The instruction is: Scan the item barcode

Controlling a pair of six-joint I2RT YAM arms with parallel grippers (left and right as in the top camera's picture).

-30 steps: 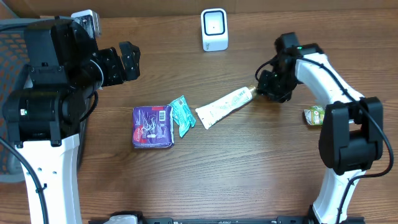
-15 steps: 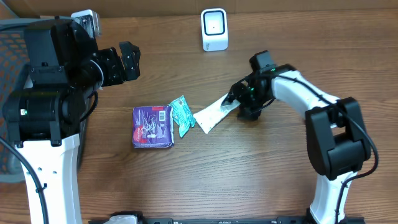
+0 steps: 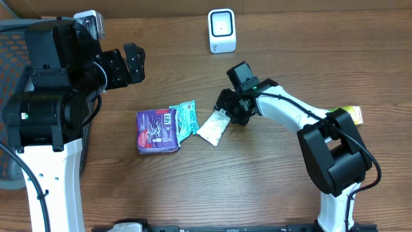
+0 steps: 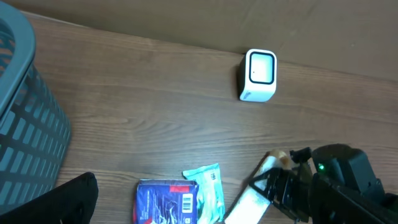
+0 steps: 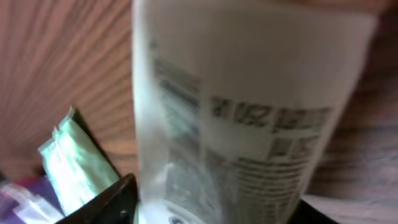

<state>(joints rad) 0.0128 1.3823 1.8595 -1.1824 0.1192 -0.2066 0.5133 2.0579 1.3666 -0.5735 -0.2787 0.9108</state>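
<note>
Right wrist view: the tube point(image 5: 236, 124) fills the frame, blurred, its print unreadable, and both ends run off the edges. At 8 o'clock the teal sachet point(image 5: 71, 162) is out of focus. The purple pack point(image 5: 9, 199) is clipped by the corner.

Overhead: the right gripper point(image 3: 224, 108) covers the tube's cap end, and no grip can be confirmed. At 3 o'clock a yellow-green item point(image 3: 354, 116) lies partly behind the right arm point(image 3: 283, 109).

Left wrist view: the basket point(image 4: 25, 124) is cut off at 9 o'clock.

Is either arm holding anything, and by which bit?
The right gripper is still closing on the white tube at its cap end; the left gripper holds nothing.
</note>
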